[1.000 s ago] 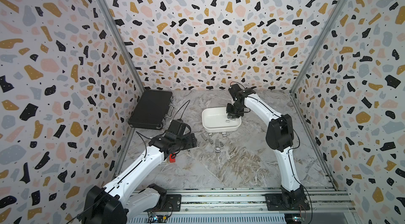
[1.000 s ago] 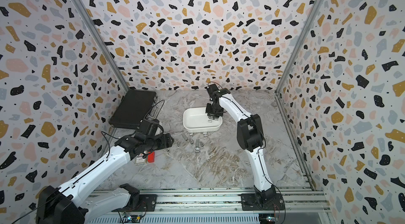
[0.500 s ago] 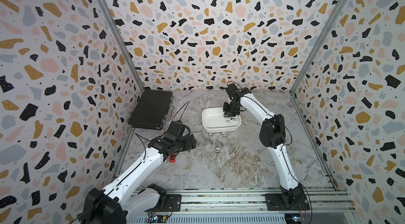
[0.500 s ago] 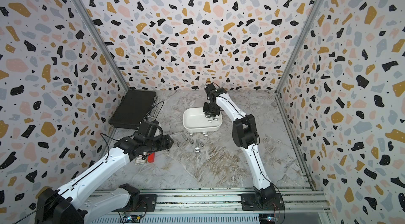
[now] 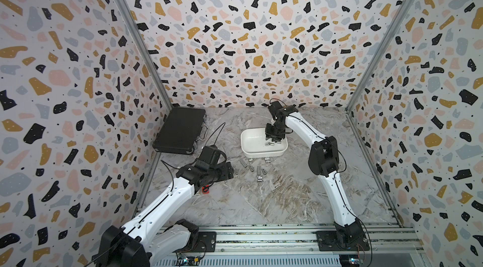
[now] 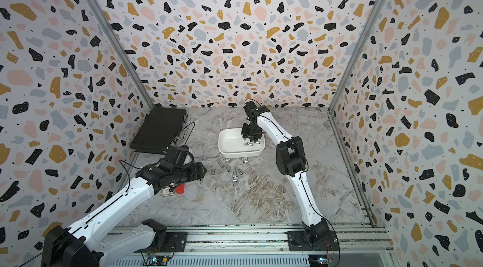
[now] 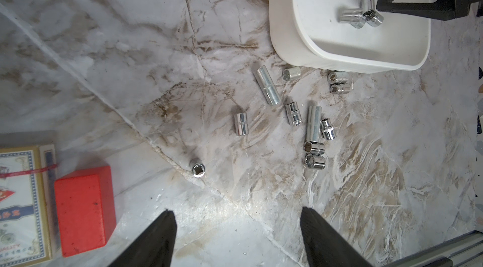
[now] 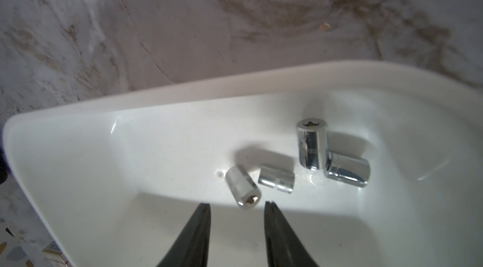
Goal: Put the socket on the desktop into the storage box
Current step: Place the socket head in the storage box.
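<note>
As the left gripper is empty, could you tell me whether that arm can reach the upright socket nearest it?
Probably yes: the left gripper is open, and the upright socket stands alone on the desktop ahead of it, nothing between.

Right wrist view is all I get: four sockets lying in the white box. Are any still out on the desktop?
Observer: Yes, eleven sockets lie on the desktop just outside the storage box.
Operator: Where's the left pincer?
Observer: The left pincer hovers open and empty above the desktop, short of those sockets.
Operator: Anything else around?
Observer: A closed black case lies on the left arm's side.
</note>
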{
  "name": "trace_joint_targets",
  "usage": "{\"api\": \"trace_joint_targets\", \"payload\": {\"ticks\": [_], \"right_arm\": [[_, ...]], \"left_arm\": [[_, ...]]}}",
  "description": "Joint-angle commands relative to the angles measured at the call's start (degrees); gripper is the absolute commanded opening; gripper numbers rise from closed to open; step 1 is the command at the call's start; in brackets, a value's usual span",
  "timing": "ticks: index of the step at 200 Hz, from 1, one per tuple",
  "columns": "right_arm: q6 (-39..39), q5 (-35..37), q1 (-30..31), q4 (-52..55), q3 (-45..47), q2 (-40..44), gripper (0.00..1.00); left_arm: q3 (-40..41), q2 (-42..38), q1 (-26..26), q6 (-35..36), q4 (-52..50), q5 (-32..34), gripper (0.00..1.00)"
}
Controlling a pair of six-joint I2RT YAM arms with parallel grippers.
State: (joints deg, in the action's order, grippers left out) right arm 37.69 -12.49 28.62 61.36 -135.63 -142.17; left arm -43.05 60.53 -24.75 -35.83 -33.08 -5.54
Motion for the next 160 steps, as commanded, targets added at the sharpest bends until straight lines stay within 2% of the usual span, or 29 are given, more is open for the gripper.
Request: {"api": "trace_joint_targets", "payload": {"ticks": [1,76,160], "right_arm": [[-0.16,-0.17,0.35,1.81,-2.39,1.53,0.41],[-3.89,-0.17,1.32,1.48,1.45,7.30,0.41],[-7.34,-1.72,1.92,-10.31,24.37,23.82,0.40]], "left_arm": [[0.38,-0.86,0.49,-0.38,-0.14,-0.50,0.79],[-0.09,-0.70,0.50,-0.13,-1.16,0.00,0.79],[-0.79,0.68,0.43,-0.36,-3.68,1.10,0.78]]}}
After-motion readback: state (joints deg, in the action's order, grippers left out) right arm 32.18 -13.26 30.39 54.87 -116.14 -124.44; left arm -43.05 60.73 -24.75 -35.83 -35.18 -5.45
